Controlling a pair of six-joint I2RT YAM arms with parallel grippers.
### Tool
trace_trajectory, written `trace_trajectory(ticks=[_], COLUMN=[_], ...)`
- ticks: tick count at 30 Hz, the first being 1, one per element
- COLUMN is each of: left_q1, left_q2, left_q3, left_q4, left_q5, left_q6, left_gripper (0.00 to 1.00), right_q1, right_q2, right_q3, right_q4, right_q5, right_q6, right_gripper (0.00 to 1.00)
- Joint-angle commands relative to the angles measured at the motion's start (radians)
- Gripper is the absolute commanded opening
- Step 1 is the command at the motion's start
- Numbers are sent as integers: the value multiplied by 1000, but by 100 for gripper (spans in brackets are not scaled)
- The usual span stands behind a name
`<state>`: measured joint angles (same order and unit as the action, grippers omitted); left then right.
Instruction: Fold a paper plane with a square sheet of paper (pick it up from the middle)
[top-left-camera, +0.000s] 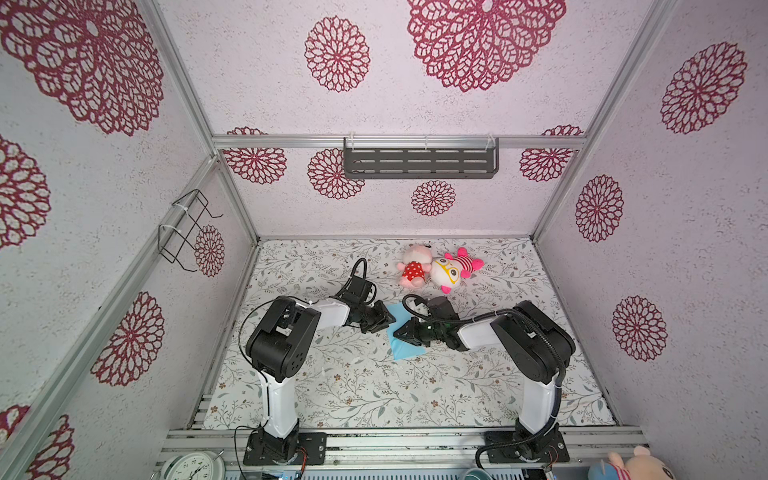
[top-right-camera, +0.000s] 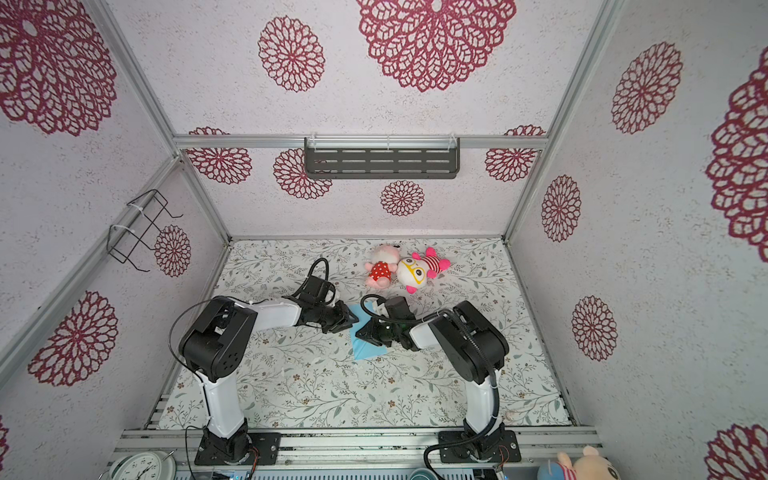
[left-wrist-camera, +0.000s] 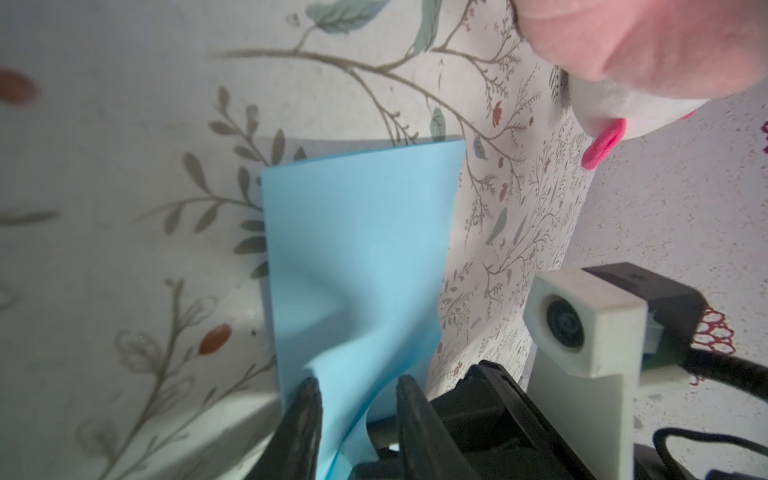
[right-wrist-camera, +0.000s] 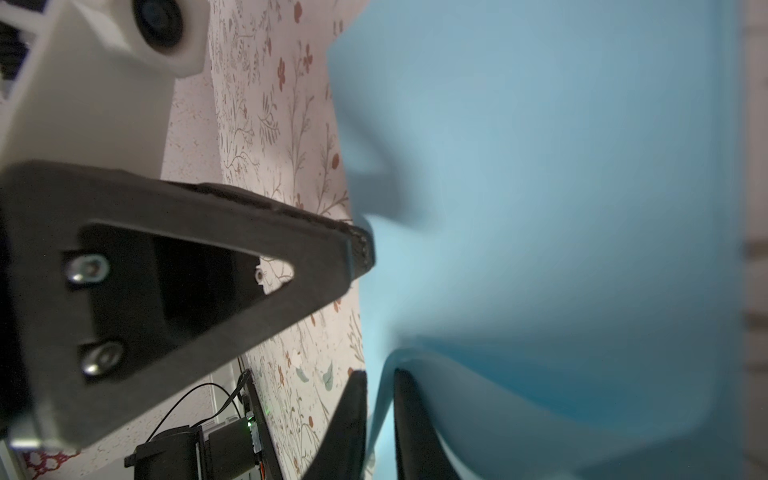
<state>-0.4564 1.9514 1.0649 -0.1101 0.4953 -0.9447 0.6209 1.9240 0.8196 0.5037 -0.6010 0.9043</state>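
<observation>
A robot-lab booth — aluminium frame, wallpapered panels.

We saw the near half of the table open for passage; the left gripper and right gripper crowded the middle, with plush toys close behind.

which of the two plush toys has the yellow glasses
The striped plush toy, on the right of the pair in both top views; the polka-dot plush toy beside it has none.
</observation>
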Motion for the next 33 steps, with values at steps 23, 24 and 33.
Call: trace_trajectory(ticks=[23,24,33], left_q1=[-77,-83,-97], left_q2=[-143,-134,-64], left_q3=[-59,-57,-33], left_q4=[-111,-109,-127], left_q5=[-97,-93,-89], left_q6=[57,57,61], left_gripper=[4,3,0], right_q1=[7,8,7], right_q2=[-4,-4,-3], right_q3=[30,30,30], right_q4=[-250,-251,-252], right_q5=[147,147,148], right_q6=[-113,-114,-112], right_gripper=[9,9,8])
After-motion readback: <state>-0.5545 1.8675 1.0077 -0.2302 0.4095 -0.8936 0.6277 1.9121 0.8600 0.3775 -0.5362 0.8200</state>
